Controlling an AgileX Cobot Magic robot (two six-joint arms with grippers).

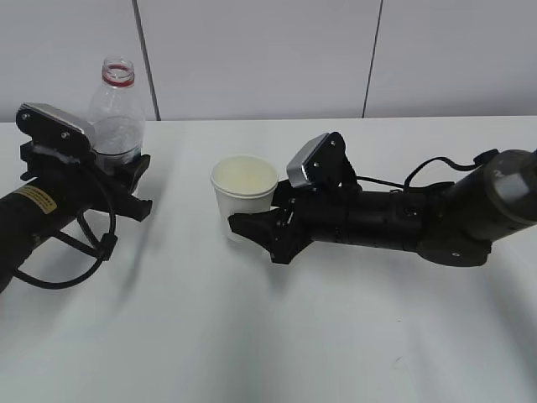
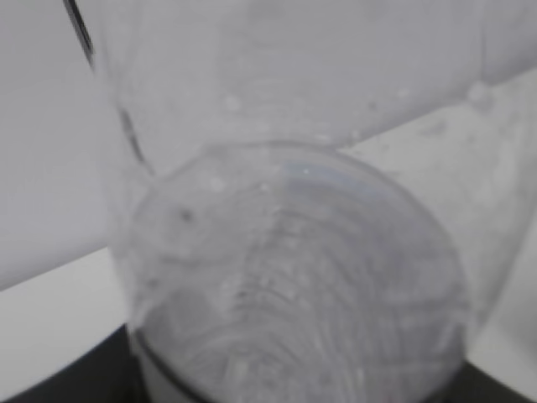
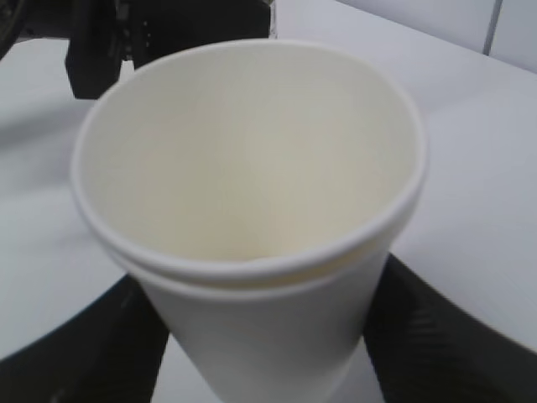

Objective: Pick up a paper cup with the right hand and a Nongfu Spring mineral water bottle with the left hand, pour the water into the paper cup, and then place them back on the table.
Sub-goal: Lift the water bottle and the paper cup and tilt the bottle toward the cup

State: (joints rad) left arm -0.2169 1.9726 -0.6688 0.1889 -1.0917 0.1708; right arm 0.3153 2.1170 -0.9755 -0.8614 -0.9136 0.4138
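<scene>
The paper cup [image 1: 243, 191] is held upright just above the middle of the table [image 1: 252, 336]. My right gripper [image 1: 249, 221] is shut on its lower wall, one black finger against each side [image 3: 424, 336]. In the right wrist view the cup [image 3: 252, 168] fills the frame; its cream inside shows no liquid. The clear bottle [image 1: 117, 113], with a red neck ring and no cap, stands upright at the far left. My left gripper [image 1: 138, 183] is shut on its lower body and hides the label. The left wrist view shows the bottle [image 2: 294, 277] close up, with water in its lower part.
A white panelled wall [image 1: 268, 59] with dark vertical seams runs behind the table. The left arm's looped black cable [image 1: 84, 252] hangs over the table on the left. The right arm [image 1: 436, 218] lies low across the right half.
</scene>
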